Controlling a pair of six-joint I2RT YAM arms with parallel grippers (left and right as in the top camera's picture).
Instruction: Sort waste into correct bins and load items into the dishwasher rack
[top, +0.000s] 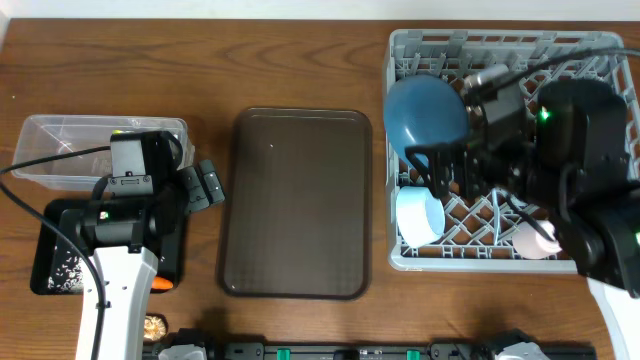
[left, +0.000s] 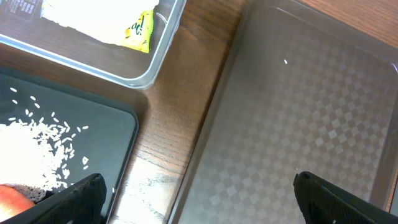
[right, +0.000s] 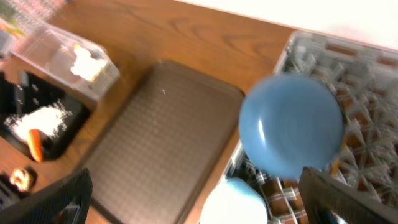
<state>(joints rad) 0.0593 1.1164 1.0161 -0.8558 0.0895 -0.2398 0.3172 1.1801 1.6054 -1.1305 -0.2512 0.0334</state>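
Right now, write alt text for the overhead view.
A grey dishwasher rack at right holds a blue plate, with the right arm over it. A brown serving tray lies mid-table; at left, the left arm hangs over a clear tub and black tray.

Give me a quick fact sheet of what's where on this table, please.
Clear tub: white napkin, yellow-green wrapper
Black tray: rice grains, carrot
Dishwasher rack: blue plate, white bowl, pale cup
Brown serving tray: between bins and rack
Left gripper: open, holding nothing
Right gripper: open, near the plate
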